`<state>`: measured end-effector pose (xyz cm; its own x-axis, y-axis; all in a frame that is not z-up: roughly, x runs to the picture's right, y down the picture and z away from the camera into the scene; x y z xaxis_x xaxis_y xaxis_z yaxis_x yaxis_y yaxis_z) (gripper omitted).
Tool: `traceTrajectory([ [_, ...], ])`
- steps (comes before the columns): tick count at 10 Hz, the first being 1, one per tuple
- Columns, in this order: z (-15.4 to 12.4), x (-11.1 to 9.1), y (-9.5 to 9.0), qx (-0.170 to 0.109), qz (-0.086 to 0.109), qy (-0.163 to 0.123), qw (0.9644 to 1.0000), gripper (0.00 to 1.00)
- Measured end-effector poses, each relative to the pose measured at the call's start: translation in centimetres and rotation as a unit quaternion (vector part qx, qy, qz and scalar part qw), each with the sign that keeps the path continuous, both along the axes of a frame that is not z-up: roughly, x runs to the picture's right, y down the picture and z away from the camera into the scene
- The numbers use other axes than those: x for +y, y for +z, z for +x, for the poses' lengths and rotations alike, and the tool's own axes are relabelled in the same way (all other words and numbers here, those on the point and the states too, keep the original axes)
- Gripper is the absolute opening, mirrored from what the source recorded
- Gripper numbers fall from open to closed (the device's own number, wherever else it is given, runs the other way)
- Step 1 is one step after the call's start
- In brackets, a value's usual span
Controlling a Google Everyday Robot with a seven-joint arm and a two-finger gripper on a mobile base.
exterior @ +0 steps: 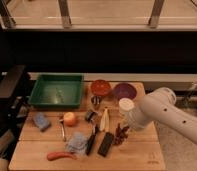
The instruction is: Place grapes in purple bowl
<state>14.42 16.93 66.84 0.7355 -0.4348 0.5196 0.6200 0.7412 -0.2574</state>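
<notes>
The grapes (121, 135), a dark reddish bunch, are above the front right of the wooden table, just right of the black block (105, 144). My gripper (125, 128) is at the end of the white arm (164, 114), which reaches in from the right. It is directly over the grapes' upper end and holds them, lifted off the table. The arm hides most of it. The purple bowl (125, 91) stands at the back right, beside the orange-red bowl (100, 88), and looks empty.
A white cup (126, 105) stands between the grapes and the purple bowl. A green tray (57, 91) is at the back left. An orange (69, 118), blue sponge (41, 121), grey-blue cloth (78, 143), orange-red sausage (61, 155) and several utensils lie mid-table.
</notes>
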Motion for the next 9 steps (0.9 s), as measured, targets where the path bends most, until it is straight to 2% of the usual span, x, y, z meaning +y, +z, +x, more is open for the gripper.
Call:
traceTrajectory([
  [2, -0.1, -5.5, -1.4, 0.005, 0.034, 0.012, 0.9993, 0.0],
  [4, -0.3, -11.9, -0.5, 0.024, 0.064, 0.028, 0.9973, 0.0],
  [6, -0.2, -16.2, 2.2, 0.048, 0.073, 0.04, 0.9954, 0.0],
  [8, 0.1, -18.8, 4.8, 0.066, 0.067, 0.049, 0.9944, 0.0],
  [9, 0.3, -19.3, 5.4, 0.071, 0.065, 0.051, 0.994, 0.0],
])
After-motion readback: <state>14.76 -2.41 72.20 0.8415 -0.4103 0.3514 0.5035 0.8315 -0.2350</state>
